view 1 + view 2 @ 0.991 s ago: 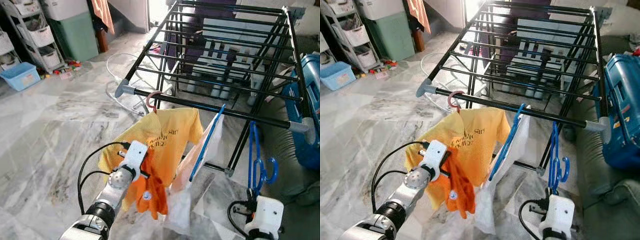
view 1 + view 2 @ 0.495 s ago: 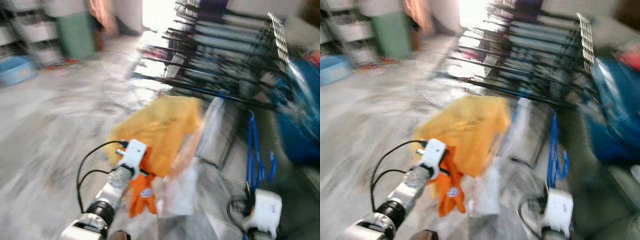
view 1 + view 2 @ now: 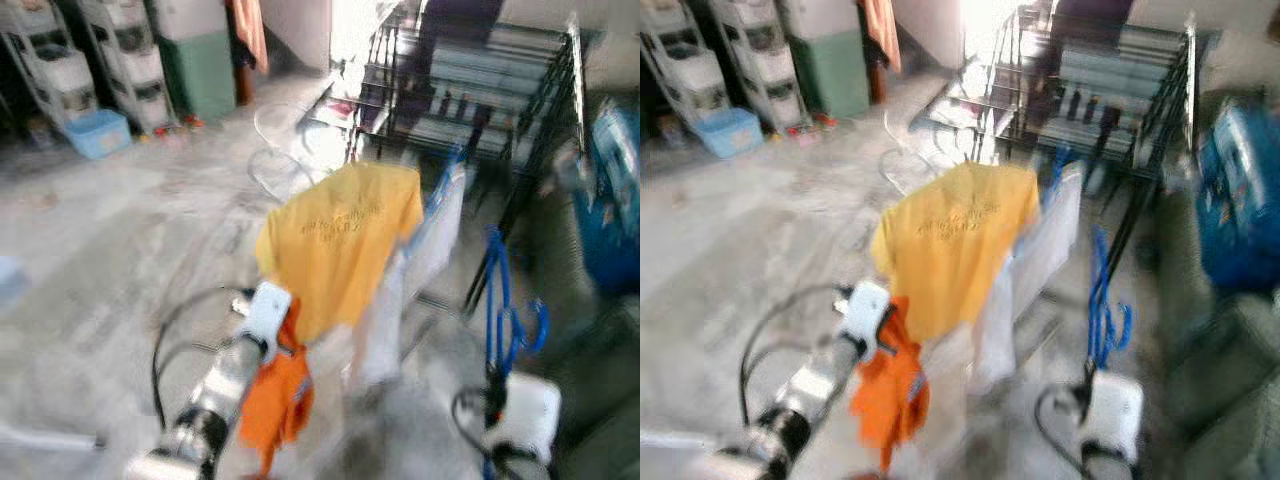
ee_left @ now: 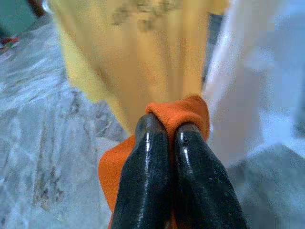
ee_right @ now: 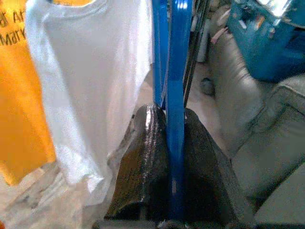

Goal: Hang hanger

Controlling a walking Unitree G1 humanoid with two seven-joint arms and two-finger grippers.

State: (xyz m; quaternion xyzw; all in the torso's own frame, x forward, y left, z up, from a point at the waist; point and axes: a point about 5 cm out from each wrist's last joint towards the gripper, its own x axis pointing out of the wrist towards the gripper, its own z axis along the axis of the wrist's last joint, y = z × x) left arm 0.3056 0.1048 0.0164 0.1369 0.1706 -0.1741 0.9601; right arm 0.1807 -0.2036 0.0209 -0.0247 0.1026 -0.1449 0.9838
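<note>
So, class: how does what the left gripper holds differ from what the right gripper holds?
The left gripper pinches an orange cloth, soft and drooping; the right gripper clamps a blue hanger, rigid and upright. The cloth hangs below its gripper; the hanger rises above its own. Both are held shut, near the yellow shirt.

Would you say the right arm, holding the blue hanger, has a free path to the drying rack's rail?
Probably yes: the right gripper grips the blue hanger, and the drying rack stands ahead, beside the white shirt.

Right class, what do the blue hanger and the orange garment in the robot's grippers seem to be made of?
Blue hanger: probably plastic or coated metal, with a smooth, glossy, even blue surface and rigid straight bars. Orange garment: soft matte cloth, since it folds and bunches between the left gripper's fingers.
</note>
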